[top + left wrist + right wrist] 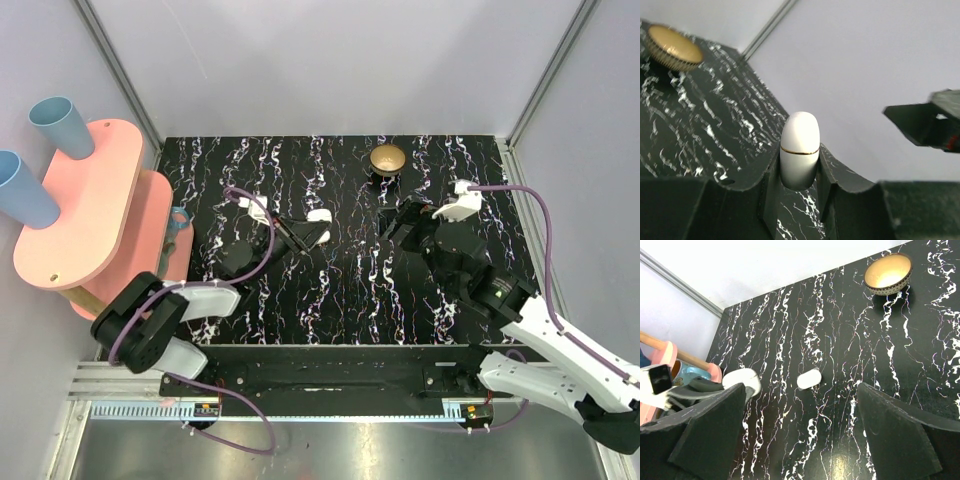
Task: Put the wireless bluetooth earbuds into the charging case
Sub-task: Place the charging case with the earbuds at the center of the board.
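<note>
The charging case [800,135] is a white pebble with a thin gold seam, closed. My left gripper [799,161] is shut on its lower half and holds it above the black marbled table [340,300]. From above, the case [319,215] shows at the tip of the left gripper [306,232], left of the table's middle. In the right wrist view the held case [742,381] is at the left. A small white oval [809,378], apparently an earbud, lies on the table. My right gripper [801,392] hangs open and empty above it. From above, the right gripper [402,224] faces the left one.
A gold round dish [388,158] stands at the far middle of the table, also seen as the dish [888,272]. A pink shelf [90,200] with two blue cups [60,125] stands off the table's left edge. Grey walls close in the table.
</note>
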Motion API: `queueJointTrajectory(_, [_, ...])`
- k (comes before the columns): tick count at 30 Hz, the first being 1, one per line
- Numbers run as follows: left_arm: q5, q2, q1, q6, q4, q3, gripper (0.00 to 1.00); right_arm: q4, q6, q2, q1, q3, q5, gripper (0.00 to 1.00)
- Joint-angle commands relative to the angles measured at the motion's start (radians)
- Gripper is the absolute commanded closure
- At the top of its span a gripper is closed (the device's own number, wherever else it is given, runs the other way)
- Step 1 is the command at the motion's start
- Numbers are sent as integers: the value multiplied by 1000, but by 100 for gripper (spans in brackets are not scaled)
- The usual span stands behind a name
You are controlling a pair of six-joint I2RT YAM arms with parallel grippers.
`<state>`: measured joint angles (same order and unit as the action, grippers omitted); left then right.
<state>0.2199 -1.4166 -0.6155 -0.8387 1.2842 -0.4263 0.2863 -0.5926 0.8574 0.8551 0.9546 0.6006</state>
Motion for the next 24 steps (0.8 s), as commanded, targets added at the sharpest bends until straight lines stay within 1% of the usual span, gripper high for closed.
queueJointTrajectory(1, [-122,-88,0,-152,294,-34,100,-10,-7,-31,-2,-16,8,0])
queueJointTrajectory(2, [-138,-99,-1,-166,287,-28,100,-12,-6,-35,-2,-17,10,0])
queueJointTrajectory(3, [-189,-120,-6,-193,262,-22,100,-10,-6,-38,-2,-19,10,0])
queueJointTrajectory(5, [-226,-146,-13,-194,232,-6,100,-10,-6,-46,-2,-22,16,0])
queueJointTrajectory(6, [-267,-153,-18,-192,215,-6,100,-9,-6,-49,-2,-22,16,0])
queueJointTrajectory(8, [-284,-176,-21,-201,154,-18,100,-7,-6,-57,-2,-25,19,0])
queueJointTrajectory(14, [-324,-266,-35,-226,106,-43,98,-6,-3,-54,-2,-20,24,0])
queueJointTrajectory(17, [-324,-306,-36,-244,99,-54,98,-7,-6,-44,-4,-14,15,0])
queueJointTrajectory(19, [-329,-323,-46,-237,104,-55,94,-7,-10,-40,-2,-13,8,0])
queueJointTrajectory(21, [-350,-343,-61,-235,124,-49,94,-7,-15,-35,-4,-13,7,0])
queueJointTrajectory(22, [-355,-358,-62,-244,135,-39,97,-6,-18,-37,-2,-14,5,0])
queueJointTrajectory(24, [-352,-378,-70,-264,158,-34,98,-7,-18,-35,-1,-17,4,0])
